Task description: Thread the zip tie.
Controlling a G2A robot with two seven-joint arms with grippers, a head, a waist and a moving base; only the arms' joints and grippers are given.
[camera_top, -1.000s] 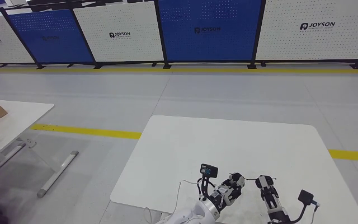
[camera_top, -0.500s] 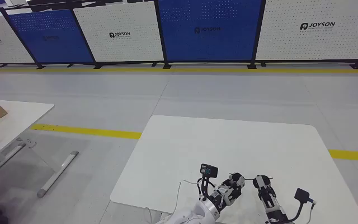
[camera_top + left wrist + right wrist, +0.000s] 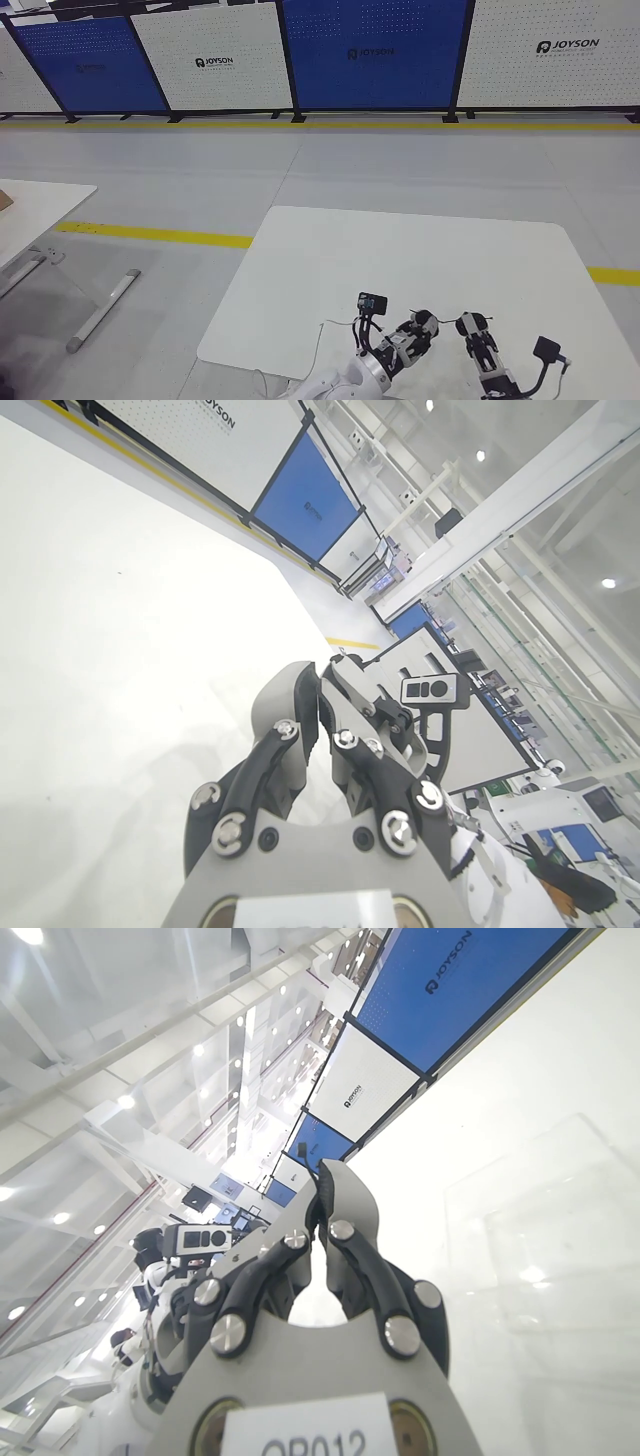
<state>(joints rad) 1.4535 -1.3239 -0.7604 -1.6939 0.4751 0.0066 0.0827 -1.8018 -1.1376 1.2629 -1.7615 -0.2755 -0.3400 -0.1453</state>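
At the near edge of the white rectangular table point(image 3: 400, 250), the right gripper point(image 3: 321, 1173) has its fingers clenched on a thin black plastic zip tie point(image 3: 302, 1149), its head poking past the tips. The left gripper point(image 3: 319, 682) has its fingers pressed together; from above, the tie runs across toward them.

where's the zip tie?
The zip tie is pinched in the right hand, black end poking past the tips in the right wrist view; near the table's robot-side edge, beside the left hand.
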